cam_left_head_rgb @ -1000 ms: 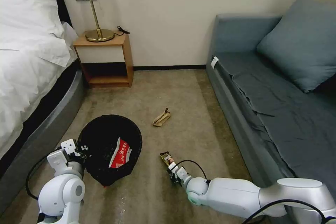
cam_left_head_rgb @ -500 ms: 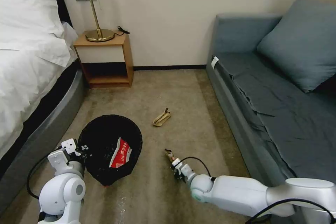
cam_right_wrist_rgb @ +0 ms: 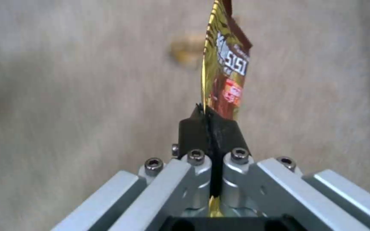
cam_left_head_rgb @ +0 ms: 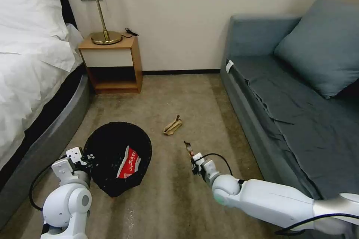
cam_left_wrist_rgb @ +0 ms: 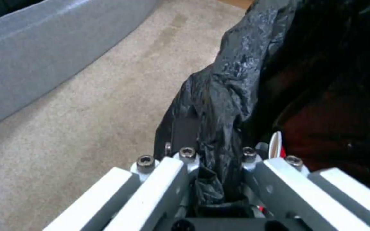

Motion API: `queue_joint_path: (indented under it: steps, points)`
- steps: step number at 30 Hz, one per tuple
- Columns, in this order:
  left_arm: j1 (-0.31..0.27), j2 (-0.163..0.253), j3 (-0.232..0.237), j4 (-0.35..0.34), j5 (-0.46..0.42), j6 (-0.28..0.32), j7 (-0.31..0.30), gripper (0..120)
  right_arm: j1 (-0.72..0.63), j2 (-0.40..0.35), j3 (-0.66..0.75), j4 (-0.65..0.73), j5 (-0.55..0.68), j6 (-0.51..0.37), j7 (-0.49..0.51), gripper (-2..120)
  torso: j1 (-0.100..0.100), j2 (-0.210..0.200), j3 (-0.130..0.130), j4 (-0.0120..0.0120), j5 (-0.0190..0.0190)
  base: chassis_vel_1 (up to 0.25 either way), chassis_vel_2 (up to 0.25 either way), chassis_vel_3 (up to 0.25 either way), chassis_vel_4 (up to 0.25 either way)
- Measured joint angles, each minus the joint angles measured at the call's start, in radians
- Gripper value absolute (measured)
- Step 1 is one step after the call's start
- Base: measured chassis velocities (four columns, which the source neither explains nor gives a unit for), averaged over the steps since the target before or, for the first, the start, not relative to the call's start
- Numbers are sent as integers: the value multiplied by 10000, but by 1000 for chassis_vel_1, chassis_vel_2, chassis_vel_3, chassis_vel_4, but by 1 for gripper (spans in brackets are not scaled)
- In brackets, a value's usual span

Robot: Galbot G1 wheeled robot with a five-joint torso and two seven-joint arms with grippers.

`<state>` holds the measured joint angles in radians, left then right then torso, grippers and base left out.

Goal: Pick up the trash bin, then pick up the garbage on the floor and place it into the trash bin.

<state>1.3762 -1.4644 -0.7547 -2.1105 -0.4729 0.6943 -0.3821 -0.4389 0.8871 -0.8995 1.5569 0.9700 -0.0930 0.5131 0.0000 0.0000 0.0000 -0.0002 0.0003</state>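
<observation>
The round black trash bin [cam_left_head_rgb: 112,149] with its glossy liner [cam_left_wrist_rgb: 232,96] is tipped toward me at lower left. My left gripper [cam_left_head_rgb: 89,158] is shut on the bin's lined rim. A red-and-white wrapper [cam_left_head_rgb: 129,162] lies inside the bin. My right gripper [cam_left_head_rgb: 194,162] is shut on a yellow-brown snack wrapper [cam_left_head_rgb: 188,148], held above the carpet to the right of the bin; in the right wrist view the snack wrapper [cam_right_wrist_rgb: 227,77] sticks up from the closed pads. A tan scrap [cam_left_head_rgb: 172,126] lies on the carpet farther off.
A bed [cam_left_head_rgb: 33,67] with a grey base runs along the left. A wooden nightstand [cam_left_head_rgb: 111,63] with a brass lamp [cam_left_head_rgb: 101,15] stands by the wall. A blue-grey sofa [cam_left_head_rgb: 299,97] fills the right side. Open carpet [cam_left_head_rgb: 175,93] lies between them.
My right gripper has lifted the snack wrapper off the carpet and carried it up and away from me. The left gripper and the bin have stayed in place.
</observation>
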Motion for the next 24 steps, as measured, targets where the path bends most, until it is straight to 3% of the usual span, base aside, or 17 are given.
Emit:
queue_joint_path:
  steps: [4,9,15,19,22,24]
  points:
    - [-24,50,14,97,16,0,-18,3,-366,-741,1679,1979,124,-238,150,0,0,0,0,0,-3,0,0,0,0]
    - [-7,27,129,137,12,0,-19,3,-159,-683,2542,3520,771,-391,209,0,0,0,0,-2,-3,0,0,0,0]
    - [17,-85,375,103,0,33,-25,3,1040,554,1779,4307,1781,-83,428,0,0,0,-1,5,-4,0,0,0,0]
    - [26,-136,417,22,-6,68,-31,3,1384,1363,955,3899,1918,91,540,0,0,2,0,0,-5,0,0,0,0]
    - [32,-173,420,-32,-18,97,-41,3,1371,2654,56,3107,1689,252,719,0,0,1,0,4,-4,0,0,0,0]
    - [33,-174,408,-52,-18,106,-47,3,1296,3049,-201,2833,1592,271,768,0,0,2,0,6,-6,0,0,0,0]
